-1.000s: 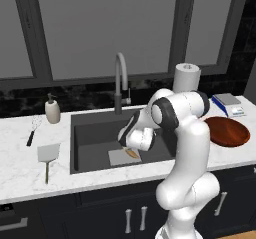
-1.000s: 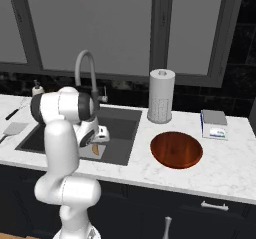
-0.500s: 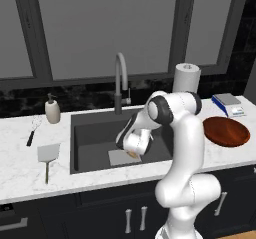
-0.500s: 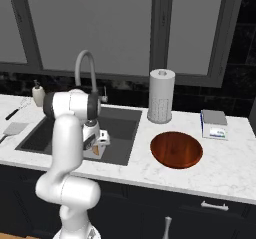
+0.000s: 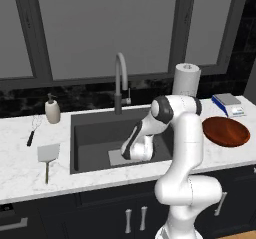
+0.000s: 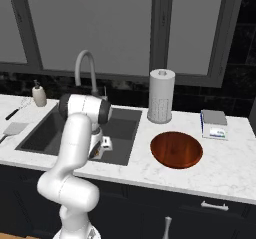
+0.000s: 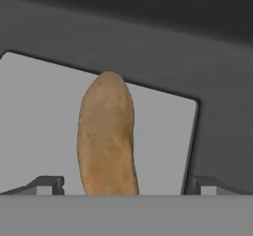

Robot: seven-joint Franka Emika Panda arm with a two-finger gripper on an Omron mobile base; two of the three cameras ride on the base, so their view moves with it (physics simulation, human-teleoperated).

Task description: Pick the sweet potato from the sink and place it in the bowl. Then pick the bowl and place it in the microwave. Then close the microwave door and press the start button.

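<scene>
None of the task's steps is finished as you are looking at it: the sweet potato (image 7: 107, 136) is lying on the light grey square at the bottom of the sink (image 5: 92, 133), and the bowl (image 6: 176, 149) is sitting empty on the counter to the right of the basin. You are reaching down into the sink with the gripper (image 7: 123, 185), whose fingertips (image 7: 47, 184) are spread wide and holding nothing. From the hand camera, the tuber is lying lengthwise between the two tips, one end down between them, touching neither. By my judgement, everything is remaining for you: grasping, bowling, loading the microwave, closing its door and pressing start
</scene>
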